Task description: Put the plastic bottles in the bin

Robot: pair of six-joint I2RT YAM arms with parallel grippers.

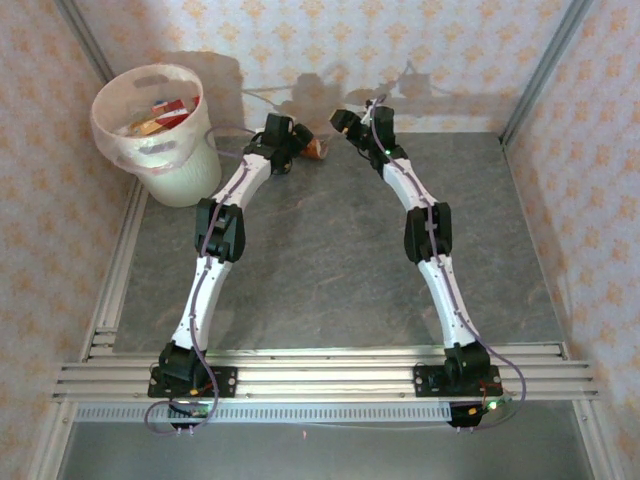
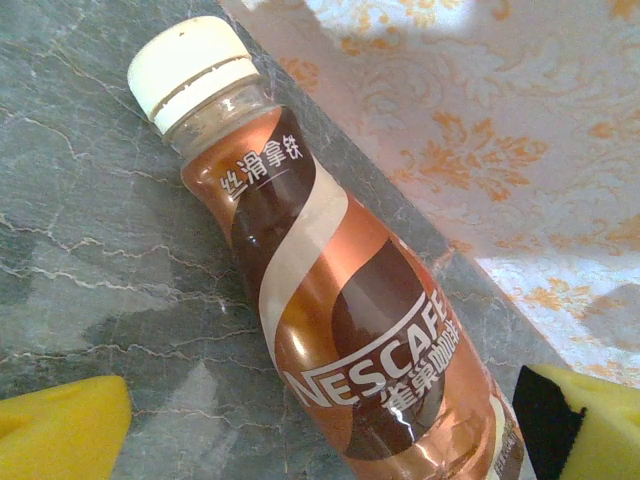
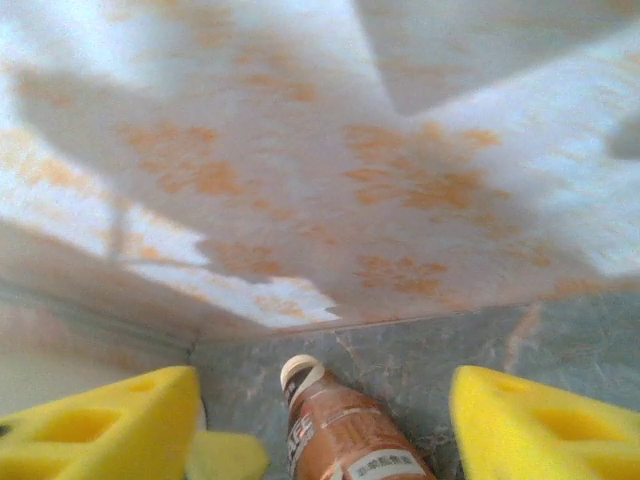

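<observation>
Straddling a brown coffee bottle (image 2: 330, 300) with our left claw (image 2: 320, 430) spread wide, we find it below our right claw (image 3: 325, 410), likewise spread.

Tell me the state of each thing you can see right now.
Nescafe bottle: lying on the table by the back wall, white cap on.
Bin: upright, some packets inside.
Left hand: open, fingers either side of the bottle.
Right hand: open, nothing between its fingers.
</observation>
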